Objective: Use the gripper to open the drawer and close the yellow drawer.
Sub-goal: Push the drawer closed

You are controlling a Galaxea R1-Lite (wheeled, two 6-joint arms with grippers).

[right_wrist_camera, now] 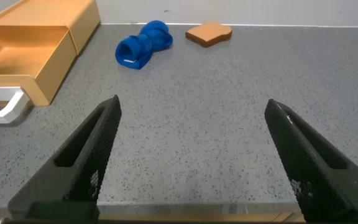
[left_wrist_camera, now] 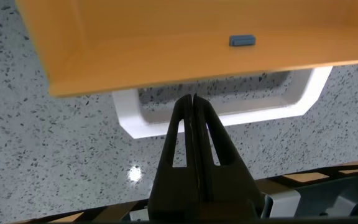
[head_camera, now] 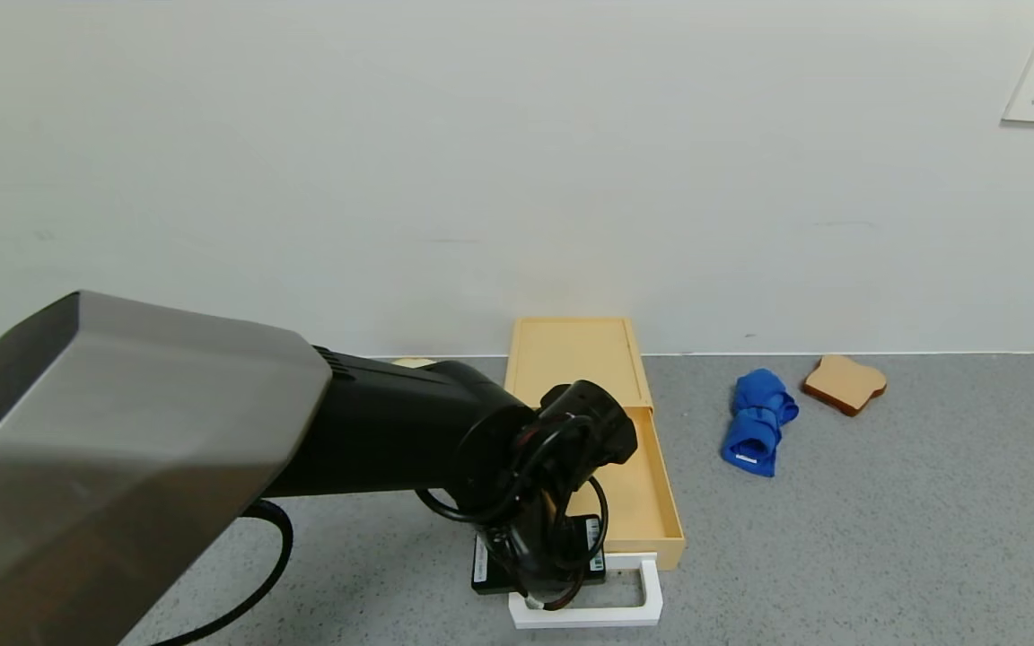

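Observation:
The pale yellow drawer (head_camera: 652, 502) stands pulled out of its flat box (head_camera: 575, 354) by the back wall, with its white loop handle (head_camera: 647, 597) toward me. My left gripper (head_camera: 539, 588) hangs over the handle end of the tray and is shut on nothing. In the left wrist view its tips (left_wrist_camera: 193, 99) point into the opening of the handle (left_wrist_camera: 222, 118), just below the drawer's front wall (left_wrist_camera: 185, 65). My right gripper (right_wrist_camera: 192, 102) is open and empty over bare counter, with the drawer (right_wrist_camera: 23, 43) off to one side of it.
A rolled blue cloth (head_camera: 757, 422) and a bread slice (head_camera: 845, 383) lie on the grey counter to the right of the drawer. A small blue piece (left_wrist_camera: 242, 40) sits in the tray. The white wall runs close behind the box.

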